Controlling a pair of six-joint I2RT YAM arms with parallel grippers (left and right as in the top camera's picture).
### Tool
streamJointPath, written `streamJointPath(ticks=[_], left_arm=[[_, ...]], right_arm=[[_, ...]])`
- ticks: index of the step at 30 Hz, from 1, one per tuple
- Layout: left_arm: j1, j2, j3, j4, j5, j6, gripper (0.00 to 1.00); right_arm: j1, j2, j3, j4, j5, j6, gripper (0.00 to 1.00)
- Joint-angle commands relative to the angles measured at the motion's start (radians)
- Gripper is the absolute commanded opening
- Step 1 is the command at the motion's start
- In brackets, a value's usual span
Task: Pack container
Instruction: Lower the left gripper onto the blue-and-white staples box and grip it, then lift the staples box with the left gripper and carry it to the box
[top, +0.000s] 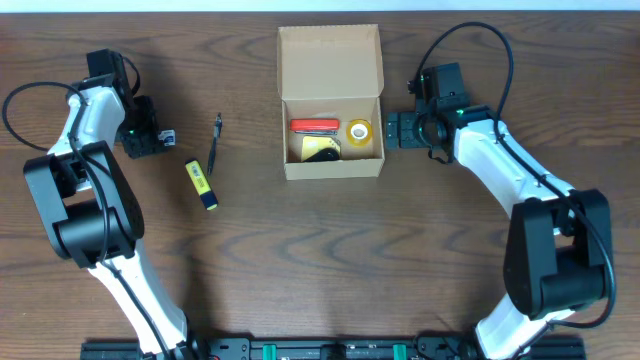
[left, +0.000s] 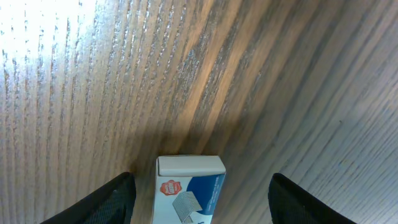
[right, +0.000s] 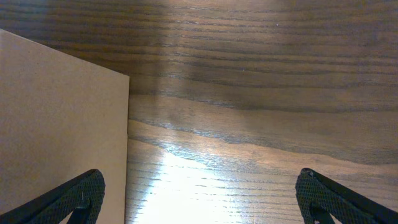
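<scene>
Overhead: the container (top: 330, 60) stands open on the table (top: 300, 250), with the right gripper (top: 393, 130) just right of it and the left gripper (top: 160, 138) well left.

Left wrist: the jaws are spread, with a staple box (left: 189, 186) between them.

Right wrist: the jaws are wide apart beside the container's wall.

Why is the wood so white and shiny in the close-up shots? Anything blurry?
Left wrist view: glare whitens the table at upper left; the staple box is sharp, the fingers dark and soft-edged. Right wrist view: a bright reflection beside the container. Overhead view: even light, no glare.
</scene>
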Motion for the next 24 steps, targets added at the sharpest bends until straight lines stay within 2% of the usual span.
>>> streamJointPath(ticks=[1, 13, 22, 24], left_arm=[[0.002, 0.021, -0.005, 0.013, -0.001, 0.035, 0.69], [0.002, 0.054, -0.005, 0.047, 0.066, 0.067, 0.67], [0.002, 0.054, -0.005, 0.027, 0.08, 0.09, 0.47], [0.002, 0.054, -0.005, 0.019, 0.08, 0.09, 0.46]], right_arm=[[-0.005, 0.0, 0.001, -0.001, -0.003, 0.01, 0.99], [-0.005, 0.0, 0.001, -0.001, -0.003, 0.011, 0.99], [-0.005, 0.0, 0.001, -0.001, -0.003, 0.01, 0.99], [-0.005, 0.0, 0.001, -0.001, -0.003, 0.01, 0.99]])
